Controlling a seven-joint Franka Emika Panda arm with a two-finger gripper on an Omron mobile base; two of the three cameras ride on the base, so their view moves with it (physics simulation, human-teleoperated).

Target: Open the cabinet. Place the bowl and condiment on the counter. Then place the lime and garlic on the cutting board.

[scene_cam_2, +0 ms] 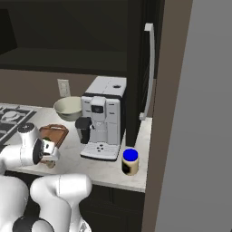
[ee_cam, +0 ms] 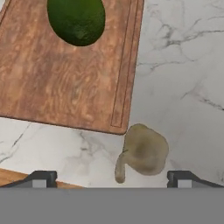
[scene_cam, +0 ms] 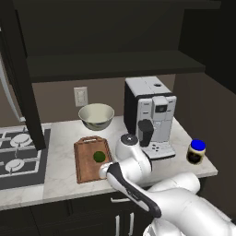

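While the lime (ee_cam: 77,19) lies on the cutting board (ee_cam: 65,83), the pincer (ee_cam: 109,177) gapes wide, empty.

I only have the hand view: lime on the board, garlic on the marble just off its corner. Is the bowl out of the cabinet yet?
Observer: Yes. The bowl stands on the counter, just behind the handle end of the cutting board, near the wall.
Operator: And the condiment?
Observer: The condiment is on the counter too, to the right of the coffee machine, close to the front edge.
Operator: What about the doors?
Observer: The cabinet stands open. In the right base view one door juts out over the counter's right end.
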